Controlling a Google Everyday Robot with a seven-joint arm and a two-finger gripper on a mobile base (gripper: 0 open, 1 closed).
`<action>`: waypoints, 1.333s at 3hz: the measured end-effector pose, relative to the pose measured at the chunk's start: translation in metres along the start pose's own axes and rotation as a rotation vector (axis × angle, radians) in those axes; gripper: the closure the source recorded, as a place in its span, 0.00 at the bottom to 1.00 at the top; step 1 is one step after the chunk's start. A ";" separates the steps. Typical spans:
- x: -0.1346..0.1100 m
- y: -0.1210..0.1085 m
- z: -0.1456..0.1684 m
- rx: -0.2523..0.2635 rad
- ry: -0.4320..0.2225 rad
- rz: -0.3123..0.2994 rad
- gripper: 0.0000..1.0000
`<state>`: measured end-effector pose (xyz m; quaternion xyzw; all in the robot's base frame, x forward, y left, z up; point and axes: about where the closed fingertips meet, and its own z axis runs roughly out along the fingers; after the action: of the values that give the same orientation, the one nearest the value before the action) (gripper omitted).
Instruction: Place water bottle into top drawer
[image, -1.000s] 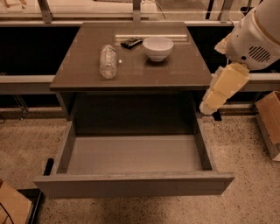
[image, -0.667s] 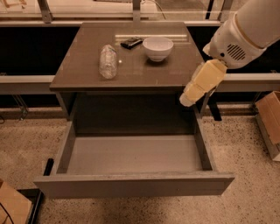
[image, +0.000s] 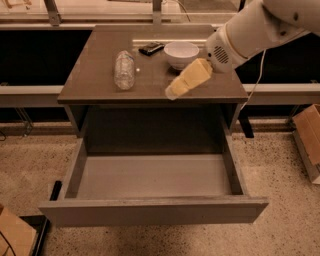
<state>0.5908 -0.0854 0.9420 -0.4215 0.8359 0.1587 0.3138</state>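
Observation:
The water bottle (image: 123, 69) is clear crinkled plastic and lies on its side on the left half of the tabletop, cap toward the back. The top drawer (image: 150, 210) is pulled out wide below the table, and nothing shows inside it. My gripper (image: 172, 92) with pale yellow fingers hangs over the table's front edge near the middle, to the right of the bottle and apart from it. The white arm reaches in from the upper right.
A white bowl (image: 181, 53) and a small dark object (image: 151, 48) sit at the back of the grey-brown table (image: 95, 87). Cardboard boxes stand at the right (image: 309, 137) and the lower left (image: 15, 235) on the speckled floor.
My gripper has swung left from beside the table's right edge to over the tabletop's front middle, closer to the bottle. The bottle, bowl and drawer have not moved.

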 end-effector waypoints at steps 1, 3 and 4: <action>-0.004 -0.002 0.001 0.009 -0.014 0.015 0.00; -0.012 0.002 0.042 -0.011 -0.094 0.155 0.00; -0.042 0.000 0.083 -0.011 -0.162 0.178 0.00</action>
<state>0.6420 -0.0164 0.9073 -0.3332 0.8411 0.2237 0.3626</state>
